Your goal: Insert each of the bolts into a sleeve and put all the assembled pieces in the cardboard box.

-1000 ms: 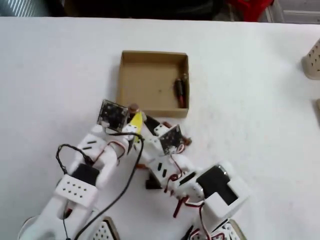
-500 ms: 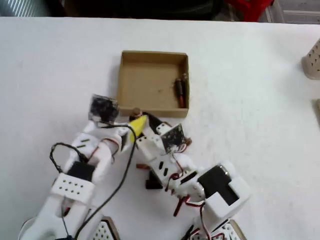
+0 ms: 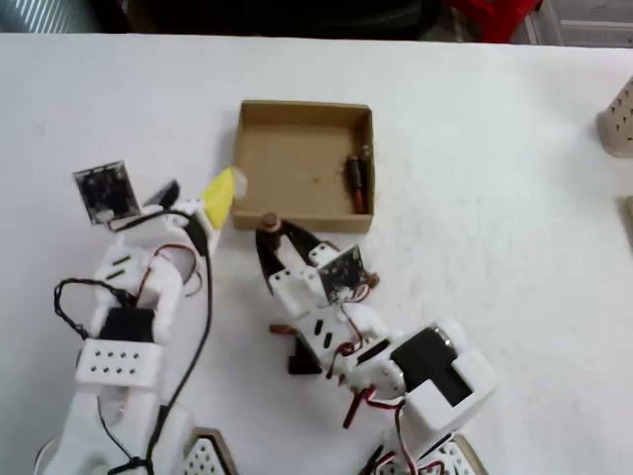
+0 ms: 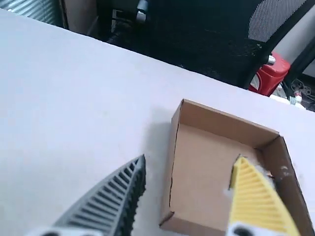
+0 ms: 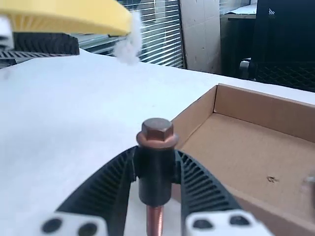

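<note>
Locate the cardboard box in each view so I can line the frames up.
High view: cardboard box at upper centre of the picture.
Left wrist view: cardboard box ahead, partly behind the yellow finger.
Right wrist view: cardboard box just behind the held sleeved bolt.
Shared landmark: that yellow finger, seen in all three.

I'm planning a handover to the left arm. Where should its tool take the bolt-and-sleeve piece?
Probably at the hex bolt head, coming in from above. It stands upright, the right tool clamps the black sleeve from both sides, and the head sticks up free above its fingers.
</note>
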Robot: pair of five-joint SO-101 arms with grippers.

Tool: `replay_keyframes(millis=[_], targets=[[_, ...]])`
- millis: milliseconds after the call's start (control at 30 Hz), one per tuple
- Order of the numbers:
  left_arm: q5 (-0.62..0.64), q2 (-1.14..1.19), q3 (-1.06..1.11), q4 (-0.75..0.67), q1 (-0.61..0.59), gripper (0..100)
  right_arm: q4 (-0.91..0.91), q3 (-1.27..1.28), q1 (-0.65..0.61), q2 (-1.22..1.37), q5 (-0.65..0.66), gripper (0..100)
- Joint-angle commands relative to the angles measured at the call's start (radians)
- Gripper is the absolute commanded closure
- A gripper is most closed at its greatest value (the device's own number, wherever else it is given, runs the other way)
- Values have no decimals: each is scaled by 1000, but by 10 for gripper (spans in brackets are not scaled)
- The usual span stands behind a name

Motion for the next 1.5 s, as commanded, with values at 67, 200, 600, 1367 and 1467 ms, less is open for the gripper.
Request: replay_keyframes(millis=[67, 200, 600, 1367, 1467], targets=[[9, -4, -52, -107, -104, 970, -25, -25, 10, -18, -5, 981], [8, -4, -37, -34, -136, 950, -25, -23, 12, -18, -5, 981], [-411, -8, 273, 3, -197, 979, -8, 44, 38, -136, -5, 982], [-431, -2, 284, 44, -134, 979, 1678, -440, 283, -943, 5, 978], [-433, -2, 284, 44, -134, 979, 1727, -551, 286, -862, 101, 981]])
